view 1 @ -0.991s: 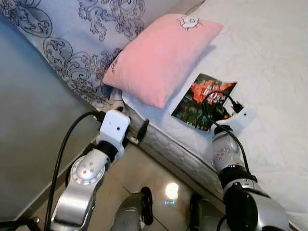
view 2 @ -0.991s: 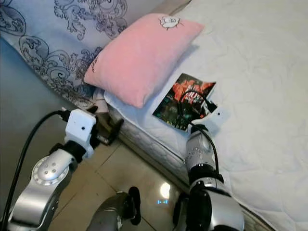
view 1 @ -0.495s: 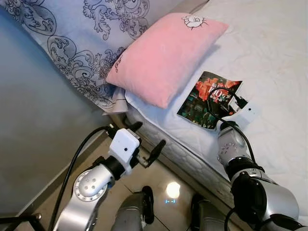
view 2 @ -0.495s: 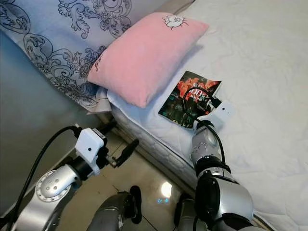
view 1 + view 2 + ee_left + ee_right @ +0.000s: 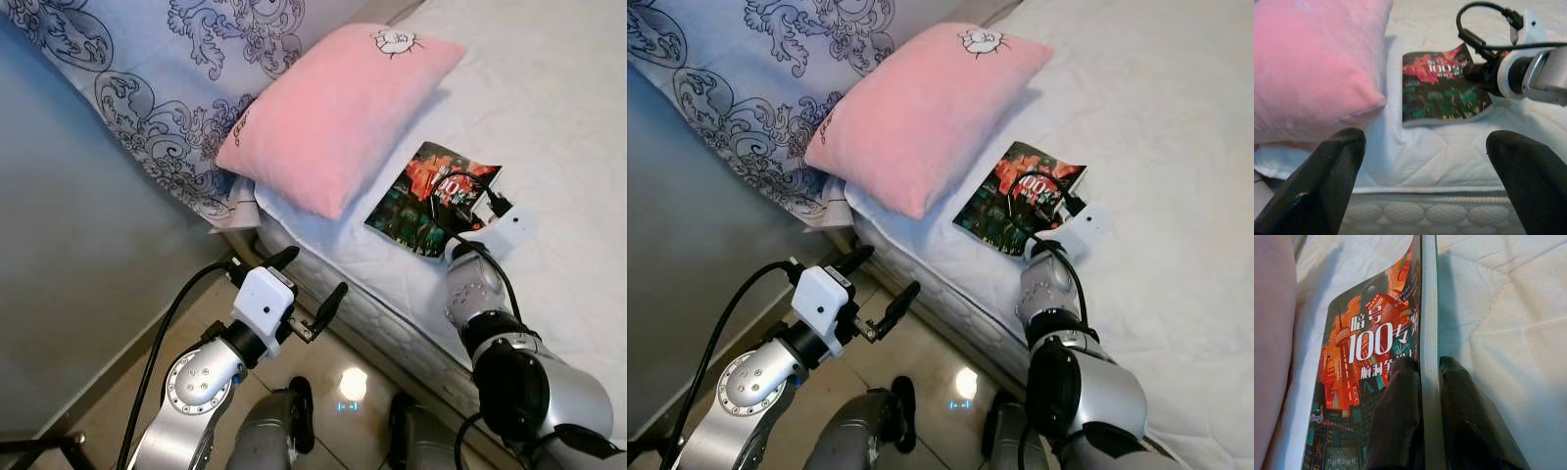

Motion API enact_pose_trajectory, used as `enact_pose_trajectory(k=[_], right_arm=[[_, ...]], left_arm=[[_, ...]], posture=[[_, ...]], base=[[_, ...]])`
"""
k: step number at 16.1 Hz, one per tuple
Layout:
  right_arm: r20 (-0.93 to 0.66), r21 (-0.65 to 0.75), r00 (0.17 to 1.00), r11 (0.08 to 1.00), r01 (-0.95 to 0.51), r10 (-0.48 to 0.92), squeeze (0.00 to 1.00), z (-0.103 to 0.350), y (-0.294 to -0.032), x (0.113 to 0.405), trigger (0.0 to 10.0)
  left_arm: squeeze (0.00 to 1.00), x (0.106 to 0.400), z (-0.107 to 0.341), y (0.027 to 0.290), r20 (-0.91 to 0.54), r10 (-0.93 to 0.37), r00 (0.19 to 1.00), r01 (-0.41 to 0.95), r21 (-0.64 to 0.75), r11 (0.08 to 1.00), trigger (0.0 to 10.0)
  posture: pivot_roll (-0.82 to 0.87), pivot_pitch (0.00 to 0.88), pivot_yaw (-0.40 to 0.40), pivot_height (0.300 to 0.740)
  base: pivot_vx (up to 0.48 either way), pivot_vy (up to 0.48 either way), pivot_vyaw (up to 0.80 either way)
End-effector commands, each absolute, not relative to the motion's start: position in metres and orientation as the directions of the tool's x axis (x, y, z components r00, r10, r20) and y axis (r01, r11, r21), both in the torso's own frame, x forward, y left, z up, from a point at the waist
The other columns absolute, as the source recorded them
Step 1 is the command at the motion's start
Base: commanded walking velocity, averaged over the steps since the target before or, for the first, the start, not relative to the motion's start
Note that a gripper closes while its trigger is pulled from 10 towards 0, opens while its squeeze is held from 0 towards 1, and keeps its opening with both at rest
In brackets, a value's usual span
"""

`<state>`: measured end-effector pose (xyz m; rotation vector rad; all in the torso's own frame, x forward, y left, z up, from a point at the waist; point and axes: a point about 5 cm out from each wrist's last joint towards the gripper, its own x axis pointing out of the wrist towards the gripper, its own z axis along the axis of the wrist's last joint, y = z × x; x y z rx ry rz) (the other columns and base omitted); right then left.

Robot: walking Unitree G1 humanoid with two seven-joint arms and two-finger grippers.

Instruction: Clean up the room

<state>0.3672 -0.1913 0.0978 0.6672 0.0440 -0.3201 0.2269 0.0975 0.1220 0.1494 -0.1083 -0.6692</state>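
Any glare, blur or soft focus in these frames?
Left eye view: lamp glare on the floor, otherwise sharp. Left wrist view: near fingers soft, book clearer. Right wrist view: book title sharp, fingers dark and blurred.

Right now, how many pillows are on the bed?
1. The pink pillow lies on the white mattress beside the book. The blue patterned cloth hangs behind it. More could be hidden past the picture's edge.
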Motion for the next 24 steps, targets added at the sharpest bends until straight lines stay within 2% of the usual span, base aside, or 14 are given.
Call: enact_pose_trajectory(k=[1,2,3,4,5,6,10,13,16,19,23,24], right_arm=[[-0.217,0.588,0.932,0.722,0.363,-0.292,0.00,0.084,-0.194,0.361,0.0],[-0.230,0.570,0.930,0.735,0.368,-0.288,0.00,0.083,-0.195,0.361,1.2],[-0.235,0.561,0.929,0.741,0.370,-0.286,0.00,0.083,-0.195,0.361,1.2],[-0.245,0.524,0.930,0.770,0.364,-0.273,0.00,0.082,-0.193,0.361,10.0],[-0.252,0.504,0.930,0.784,0.363,-0.268,0.20,0.081,-0.192,0.360,10.0],[-0.258,0.488,0.929,0.794,0.363,-0.266,1.00,0.080,-0.190,0.360,10.0],[-0.257,0.442,0.931,0.825,0.353,-0.261,1.00,0.081,-0.187,0.362,10.0],[-0.264,0.463,0.926,0.806,0.368,-0.271,1.00,0.081,-0.186,0.361,10.0],[-0.265,0.485,0.924,0.791,0.374,-0.274,1.00,0.082,-0.178,0.363,10.0],[-0.216,0.457,0.932,0.813,0.361,-0.292,1.00,0.092,-0.177,0.367,10.0],[-0.061,0.297,0.928,0.881,0.368,-0.367,1.00,0.106,-0.183,0.364,10.0],[0.018,0.200,0.921,0.904,0.379,-0.390,1.00,0.108,-0.188,0.357,10.0]], left_arm=[[0.00,0.224,0.120,0.100,0.037,-0.614,0.788,0.600,0.173,0.781,10.0],[0.00,0.224,0.122,0.101,0.041,-0.611,0.790,0.598,0.163,0.785,10.0],[0.00,0.223,0.123,0.100,0.043,-0.611,0.790,0.599,0.157,0.785,10.0],[0.00,0.220,0.124,0.098,0.041,-0.627,0.778,0.618,0.135,0.775,10.0],[0.00,0.218,0.122,0.098,0.030,-0.636,0.771,0.628,0.132,0.767,10.0],[0.00,0.217,0.119,0.098,0.018,-0.642,0.767,0.635,0.128,0.762,10.0],[0.00,0.219,0.118,0.096,0.007,-0.639,0.769,0.634,0.120,0.764,10.0],[0.00,0.222,0.117,0.096,0.003,-0.637,0.771,0.632,0.120,0.766,10.0],[0.00,0.229,0.116,0.094,0.007,-0.633,0.774,0.627,0.126,0.768,10.0],[0.00,0.240,0.116,0.092,0.012,-0.628,0.778,0.622,0.125,0.773,10.0],[0.00,0.252,0.112,0.084,0.001,-0.630,0.776,0.625,0.128,0.770,10.0],[0.00,0.257,0.107,0.084,-0.028,-0.615,0.788,0.613,0.125,0.780,10.0]], posture=[[0.23,0.333,0.125,0.740],[0.24,0.336,0.122,0.740],[0.24,0.336,0.119,0.740],[0.24,0.337,0.114,0.740],[0.24,0.338,0.113,0.740],[0.23,0.338,0.111,0.740],[0.22,0.338,0.104,0.740],[0.21,0.329,0.093,0.740],[0.18,0.293,0.077,0.740],[0.15,0.259,0.059,0.740],[0.10,0.202,0.025,0.740],[0.08,0.173,0.010,0.740]], base=[[0.000,0.000,0.00],[0.000,0.000,0.00],[0.000,0.000,0.00],[0.000,0.000,0.00],[0.000,0.000,0.00],[0.000,0.000,0.00],[0.000,0.000,0.00],[0.000,0.000,0.00],[0.000,0.000,0.00],[0.000,0.000,0.00],[0.000,0.000,0.00],[0.000,0.000,0.00]])
